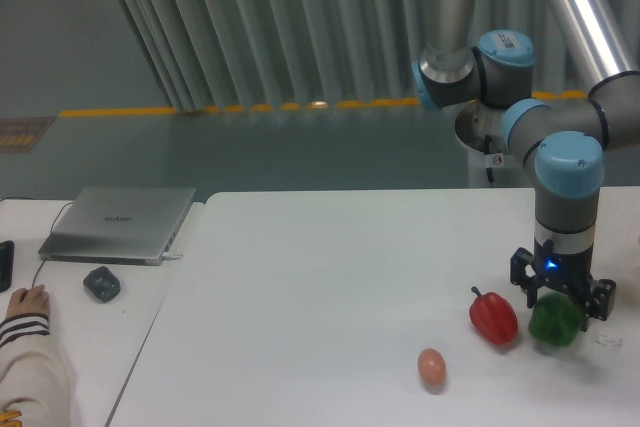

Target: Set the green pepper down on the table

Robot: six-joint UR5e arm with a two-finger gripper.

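One arm, one gripper [556,299]. It hangs straight down over the green pepper [555,320], jaws either side of the pepper's top. Clamped or just loose around it: cannot tell, the pepper hides the fingertips.

Two peppers in all: the green one at the near right of the table [320,277], and one red pepper [494,317] just left of it, dark stem pointing up-left. Small gap between them, not touching. Green pepper sits low at the tabletop; actual contact with the surface is hard to confirm from this angle.

One tan egg [431,366], nearer and left of the red pepper, apart from both.

Table is plain white, smooth. Faint marks on it right of the green pepper, too small to read.

Left of it is one smaller white desk [100,332] holding one silver laptop [120,223], lid shut, and one small dark object [101,283] near it, shape unclear. One dark item at the desk's left edge is cut off by the frame.

One person's hand [28,300] in a striped cuff rests on the desk, near left; the rest of the person is out of frame.

Room: grey-green floor with one yellow line [230,108], and a ribbed grey curtain [280,27] behind. Arm base sits on a round pedestal [505,142] beyond the table's far edge. Upper arm links are cut off at top and right.
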